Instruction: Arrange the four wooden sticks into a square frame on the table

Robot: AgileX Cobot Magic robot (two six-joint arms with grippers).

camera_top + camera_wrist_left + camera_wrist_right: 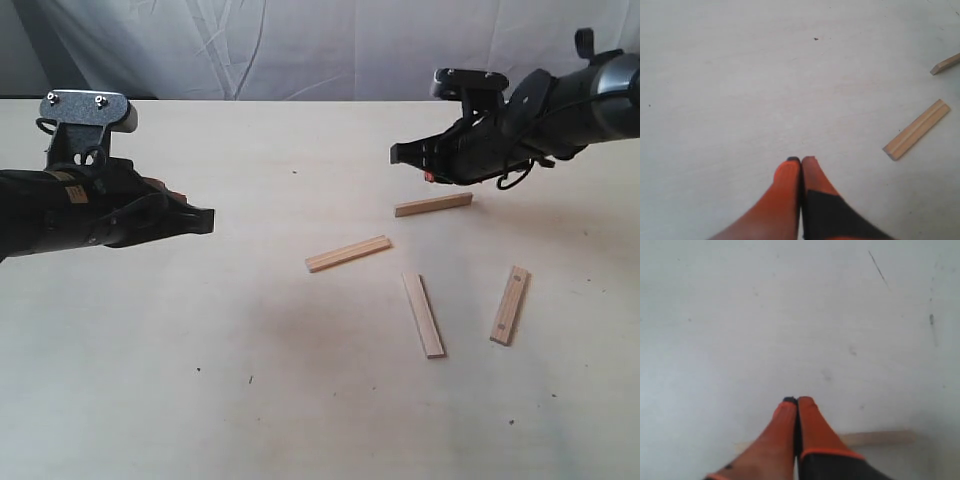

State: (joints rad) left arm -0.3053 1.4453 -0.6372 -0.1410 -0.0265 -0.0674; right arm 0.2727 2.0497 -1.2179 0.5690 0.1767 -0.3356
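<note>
progress: pretty much nothing is looking done yet; no square is taking shape
sticks: all four sticks (pixel 348 253) are lying loose on the desk (pixel 200 400), scattered right of the middle; none are touching, no corners are meeting
left jaws: sitting pressed together, carrying nothing; hovering well apart from the sticks
right jaws: also pressed together and empty; hanging near the far stick (pixel 433 205)
left to do: every stick is waiting to be lined up end to end

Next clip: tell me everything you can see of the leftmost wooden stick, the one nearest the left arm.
The leftmost stick is a short, flat slat of pale tan wood with square-cut ends. The left wrist view shows a shallow groove along its length. It lies flat and slanted on the table, whole and unheld, and touches nothing but the table.
</note>
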